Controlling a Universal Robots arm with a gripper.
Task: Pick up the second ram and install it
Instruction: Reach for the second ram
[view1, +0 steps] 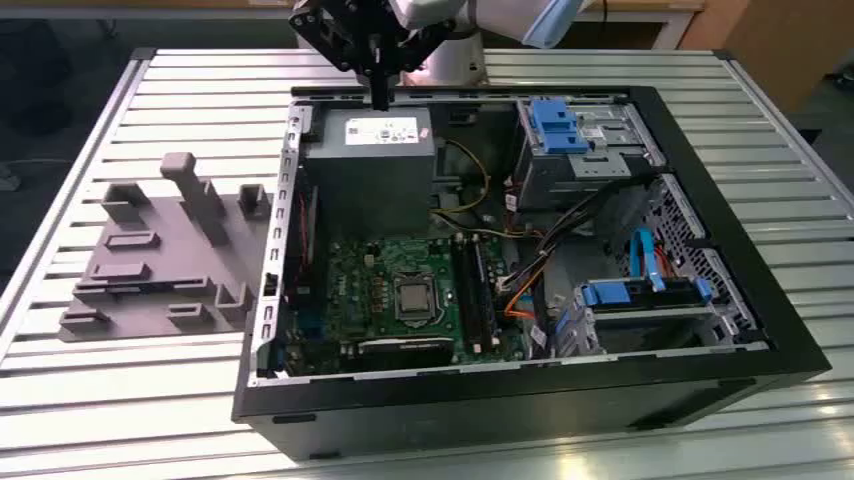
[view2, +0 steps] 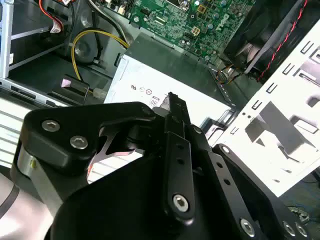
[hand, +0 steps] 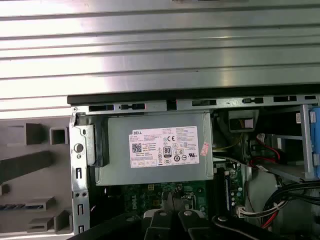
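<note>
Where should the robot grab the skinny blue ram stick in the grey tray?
By the middle of its top edge, coming straight down, one finger on each flat face. The ram stick appears to stand on edge in a slot of the grey tray, so only that edge shows.

Just past the fingertips (view2: 176, 107) of the black jointed gripper (view2: 172, 96), its own bulk covers much of the grey metal power supply box (view2: 165, 70) (label (view2: 145, 90) half hidden); whether they pinch anything is too small to tell.
</note>
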